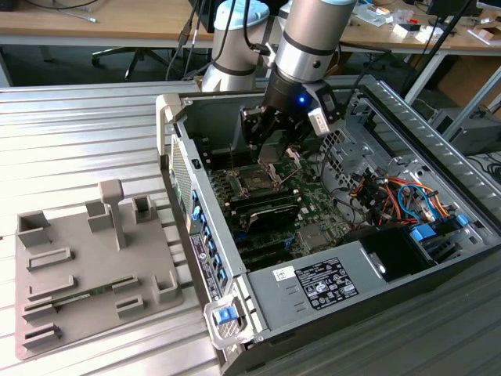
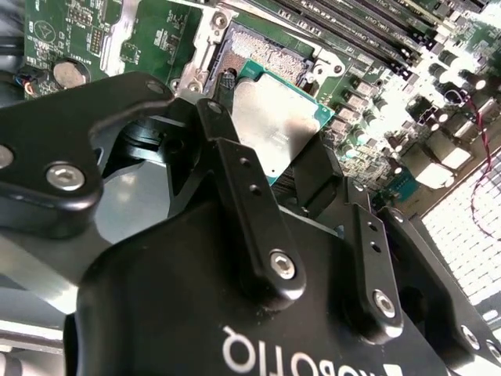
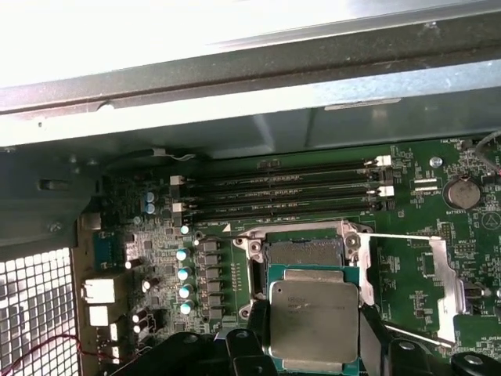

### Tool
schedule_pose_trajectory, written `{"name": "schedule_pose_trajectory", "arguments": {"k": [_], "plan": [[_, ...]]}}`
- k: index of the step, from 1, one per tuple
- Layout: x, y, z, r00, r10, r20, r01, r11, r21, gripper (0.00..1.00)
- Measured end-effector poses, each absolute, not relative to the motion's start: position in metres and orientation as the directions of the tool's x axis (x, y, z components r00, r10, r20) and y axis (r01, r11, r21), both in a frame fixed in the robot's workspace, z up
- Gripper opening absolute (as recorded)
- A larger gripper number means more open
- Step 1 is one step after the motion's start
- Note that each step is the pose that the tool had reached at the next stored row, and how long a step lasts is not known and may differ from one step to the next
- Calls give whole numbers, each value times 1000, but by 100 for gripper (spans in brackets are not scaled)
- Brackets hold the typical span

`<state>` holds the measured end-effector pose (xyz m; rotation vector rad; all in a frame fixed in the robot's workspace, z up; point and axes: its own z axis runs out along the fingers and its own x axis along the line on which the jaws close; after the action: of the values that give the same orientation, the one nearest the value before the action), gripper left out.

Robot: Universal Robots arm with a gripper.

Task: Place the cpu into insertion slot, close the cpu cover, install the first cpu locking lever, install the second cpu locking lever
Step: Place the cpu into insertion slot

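Note:
My gripper (image 1: 272, 145) reaches down into the open computer case, over the green motherboard (image 1: 301, 207). It is shut on the cpu (image 3: 313, 313), a flat square chip with a silvery top and green edge, held between two black fingers (image 3: 261, 333). The second wrist view shows the same grip on the cpu (image 2: 274, 125). The chip hangs just above the insertion slot (image 3: 304, 252), covering part of it; the dark pin field of the insertion slot (image 2: 262, 53) shows beyond the chip. The cpu cover (image 3: 445, 276) lies swung open beside the socket, with thin wire levers (image 3: 391, 236) raised.
Long black memory slots (image 3: 290, 192) run beside the socket, with the case wall (image 3: 250, 94) behind them. Orange and blue cables (image 1: 399, 196) and a power supply (image 1: 329, 283) fill the case at the exterior view's right. A grey fixture tray (image 1: 86, 266) lies on the table at the exterior view's left.

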<state>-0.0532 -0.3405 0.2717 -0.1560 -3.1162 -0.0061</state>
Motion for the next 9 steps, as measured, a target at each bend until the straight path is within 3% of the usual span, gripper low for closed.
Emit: {"name": "schedule_pose_trajectory", "arguments": {"k": [9], "plan": [[-53,-340,271,-982,189,22,189,982,3,55]]}}
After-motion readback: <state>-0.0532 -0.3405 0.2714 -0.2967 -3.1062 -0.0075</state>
